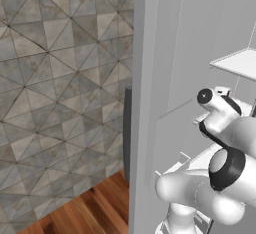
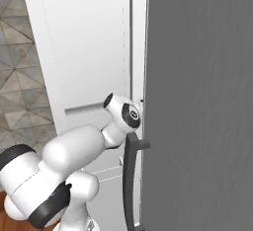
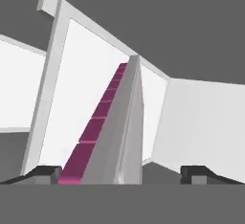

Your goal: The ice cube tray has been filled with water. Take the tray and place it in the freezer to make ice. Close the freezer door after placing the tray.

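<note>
In the hand view the ice cube tray [image 3: 115, 122] runs away from me edge-on, a pale grey slab with a row of magenta cells along its left side. It lies inside the freezer [image 3: 91, 84], among white inner walls and shelves. My gripper [image 3: 119, 173] is open, with one dark fingertip [image 3: 43, 173] on each side of the tray's near end. The right tip stands clear of the tray, while the left tip is close to its magenta edge. The freezer door [image 1: 146, 103] stands wide open, and its white inner side [image 2: 84, 52] faces the arm.
The fridge's plain dark-grey right door [image 2: 197, 101] with its dark bar handle [image 2: 129, 175] is close on the arm's right. A white shelf [image 1: 237, 63] juts out above the arm. A tiled wall [image 1: 60, 78] and a wood floor [image 1: 95, 213] lie left of the open door.
</note>
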Tool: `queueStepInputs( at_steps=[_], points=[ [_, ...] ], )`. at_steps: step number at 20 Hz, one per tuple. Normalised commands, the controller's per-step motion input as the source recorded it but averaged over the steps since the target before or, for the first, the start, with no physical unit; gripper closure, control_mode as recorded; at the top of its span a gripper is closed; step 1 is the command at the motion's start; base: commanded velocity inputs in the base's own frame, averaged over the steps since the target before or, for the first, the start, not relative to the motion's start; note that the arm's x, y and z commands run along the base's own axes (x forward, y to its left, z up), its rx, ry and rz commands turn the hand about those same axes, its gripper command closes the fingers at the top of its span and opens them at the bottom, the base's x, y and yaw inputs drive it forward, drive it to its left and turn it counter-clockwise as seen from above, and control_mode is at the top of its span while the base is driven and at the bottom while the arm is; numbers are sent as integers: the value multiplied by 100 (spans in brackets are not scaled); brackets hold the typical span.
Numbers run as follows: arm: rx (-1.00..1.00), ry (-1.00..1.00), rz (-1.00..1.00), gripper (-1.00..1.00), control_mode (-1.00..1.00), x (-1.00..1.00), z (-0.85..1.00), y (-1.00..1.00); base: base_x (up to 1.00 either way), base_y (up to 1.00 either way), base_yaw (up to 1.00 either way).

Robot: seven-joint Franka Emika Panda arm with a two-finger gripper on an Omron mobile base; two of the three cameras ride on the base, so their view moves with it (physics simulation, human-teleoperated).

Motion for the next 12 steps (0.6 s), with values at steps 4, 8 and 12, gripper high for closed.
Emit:
queueStepInputs(
  at_steps=[4,8,12],
  points=[
    [40,21,-14,-100,-100,0,22,-1,0,0,0],
    [25,12,-8,-100,-100,0,-18,27,0,0,0],
    [11,9,-1,-100,-100,-5,-63,67,0,0,0]
  ],
)
